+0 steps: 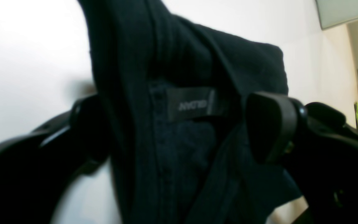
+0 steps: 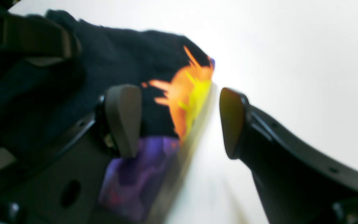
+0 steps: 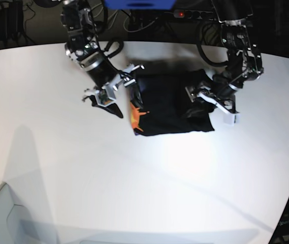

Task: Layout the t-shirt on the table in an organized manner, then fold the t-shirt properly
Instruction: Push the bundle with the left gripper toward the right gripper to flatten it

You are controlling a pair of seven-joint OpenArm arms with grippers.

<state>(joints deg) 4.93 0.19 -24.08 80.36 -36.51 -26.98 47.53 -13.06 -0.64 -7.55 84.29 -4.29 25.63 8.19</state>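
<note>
- Tabletop (image 3: 134, 193) is lying bare and white nearest the base camera.
- Black t-shirt (image 3: 172, 107) is resting farther back as a compact rectangle, seemingly folded, its orange graphic (image 3: 135, 116) showing at one edge.
- Right gripper (image 3: 115, 90) is sitting beside that printed edge, jaws apart and gripping nothing, probably to release or tidy the fold.
- Left gripper (image 3: 213, 101) is straddling the opposite edge, jaws wide with cloth and neck label (image 1: 191, 104) between them, not clamped.
</note>
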